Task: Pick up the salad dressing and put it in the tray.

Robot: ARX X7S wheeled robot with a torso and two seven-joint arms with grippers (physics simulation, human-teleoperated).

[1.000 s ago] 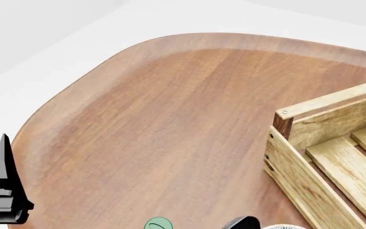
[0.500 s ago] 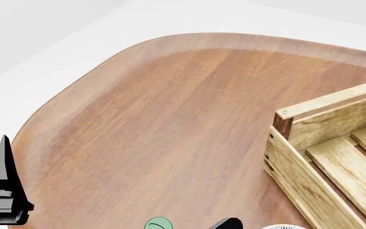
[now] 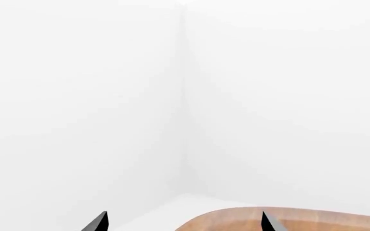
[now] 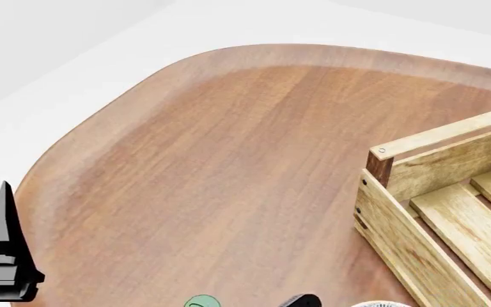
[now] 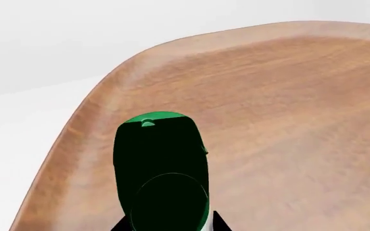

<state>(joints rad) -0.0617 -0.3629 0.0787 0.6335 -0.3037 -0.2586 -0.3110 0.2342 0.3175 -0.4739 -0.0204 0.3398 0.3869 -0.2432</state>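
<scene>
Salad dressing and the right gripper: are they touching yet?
Cannot tell. In the right wrist view the salad dressing fills the space at the right gripper, hiding the fingertips and any contact. The head view shows only its cap at the frame edge.

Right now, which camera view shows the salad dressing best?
The right wrist view: the dressing fills the lower middle, dark green, standing close before the camera on the table. The head view shows only its pale-green cap at the bottom edge. The left wrist view does not show it.
</scene>
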